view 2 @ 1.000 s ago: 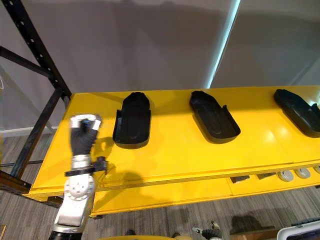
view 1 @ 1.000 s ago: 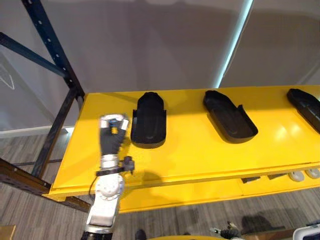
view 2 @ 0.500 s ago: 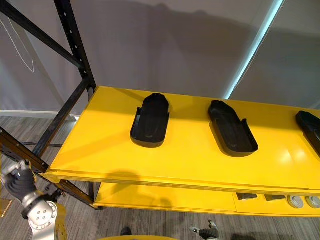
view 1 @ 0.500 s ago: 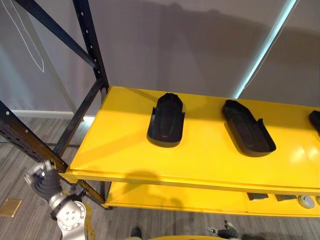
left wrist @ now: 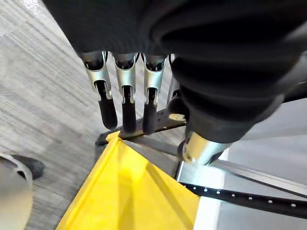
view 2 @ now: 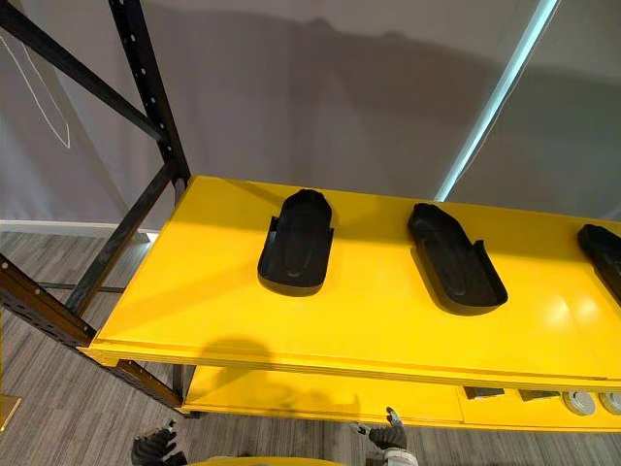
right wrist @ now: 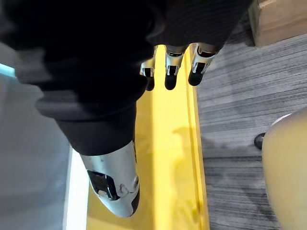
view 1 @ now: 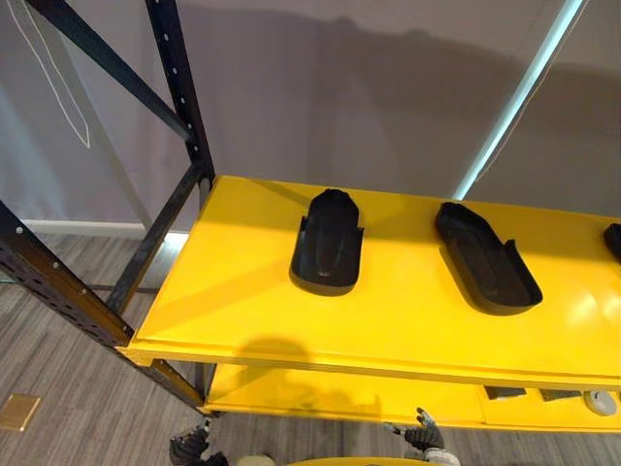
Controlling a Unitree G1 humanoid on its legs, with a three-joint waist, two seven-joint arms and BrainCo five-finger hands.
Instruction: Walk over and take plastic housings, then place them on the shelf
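left hand (left wrist: 123,91): fingers straight, empty, below near shelf edge | right hand (view 2: 388,434): fingers relaxed, empty | left housing (view 1: 328,243), middle housing (view 1: 485,257), right housing (view 2: 606,250): lay apart in a row on yellow shelf (view 1: 243,311)

Left black housing (view 1: 327,243), middle housing (view 1: 487,257), both hollow-side up, apart on yellow shelf (view 1: 243,291)
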